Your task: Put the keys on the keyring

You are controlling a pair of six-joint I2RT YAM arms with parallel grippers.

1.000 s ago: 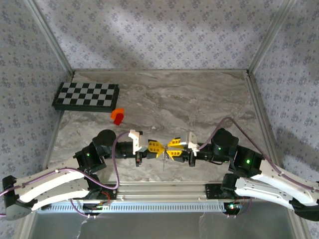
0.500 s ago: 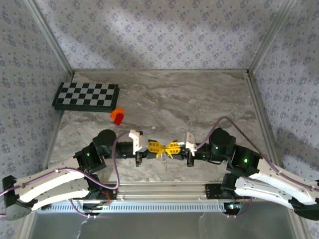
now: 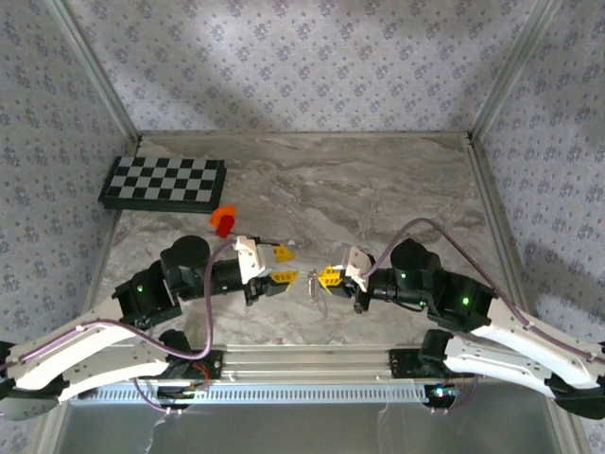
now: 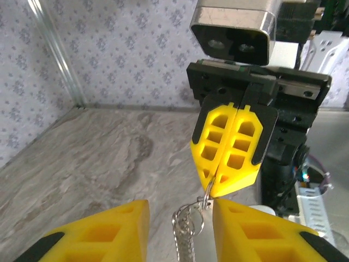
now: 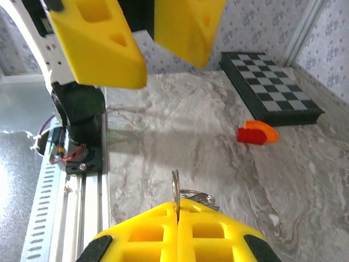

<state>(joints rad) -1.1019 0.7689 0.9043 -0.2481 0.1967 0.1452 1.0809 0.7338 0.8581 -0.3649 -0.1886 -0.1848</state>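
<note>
Far left on the marble tabletop (image 3: 378,189): black & white checkerboard (image 3: 163,182), lying flat by the left wall; just right of its near-right corner sits an orange-red block (image 3: 223,220), on the tabletop, well apart from both arms; nearer & toward the middle, the left claw (image 3: 291,266) points right, its two yellow fingers (image 3: 282,253) apart w/ a clear gap btwn them, nothing gripped; in the left wrist view those fingers flank the hanging metal loops, & whether either touches them I cannot tell; the keyring (image 5: 175,188) hangs in the gap btwn the two claws, off the tabletop, its upper part pinched at the tips of the right claw (image 3: 324,276); small rings & a short fine chain dangle below the pinch; whether a key hangs among them is too small to tell; the right claw points left, facing the left claw tip to tip but apart from it; its yellow fingers are pressed flat together, clamped on the keyring, w/ the ring's wire standing edge-on in the seam in the right wrist view; both arms reach in from the near edge, elbows out to the sides.
</note>
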